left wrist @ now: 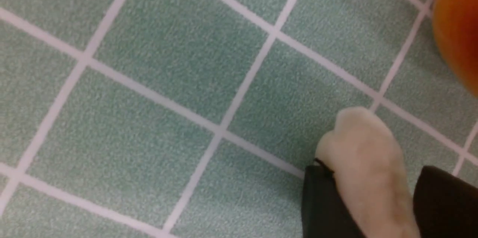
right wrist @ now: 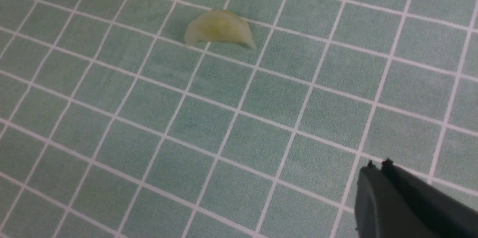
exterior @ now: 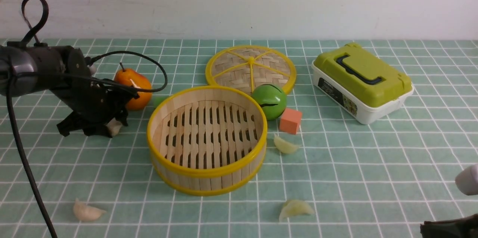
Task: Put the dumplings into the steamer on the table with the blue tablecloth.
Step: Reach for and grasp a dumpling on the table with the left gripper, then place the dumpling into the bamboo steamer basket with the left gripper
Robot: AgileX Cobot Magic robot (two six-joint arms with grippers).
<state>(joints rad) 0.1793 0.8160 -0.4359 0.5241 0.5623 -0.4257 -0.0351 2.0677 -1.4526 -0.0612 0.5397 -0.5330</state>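
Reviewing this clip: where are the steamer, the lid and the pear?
steamer (exterior: 209,182): front view, on its front wall of wooden strips.
lid (exterior: 239,73): front view, on its woven top.
pear (exterior: 134,79): front view, on its orange upper body.

Blk left hand (left wrist: 373,204), arm (exterior: 44,70), cable (exterior: 24,163)

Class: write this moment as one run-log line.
left gripper: astride a dumpling on cloth, grip unclear | right gripper: shut | steamer: empty | loose dumplings: three
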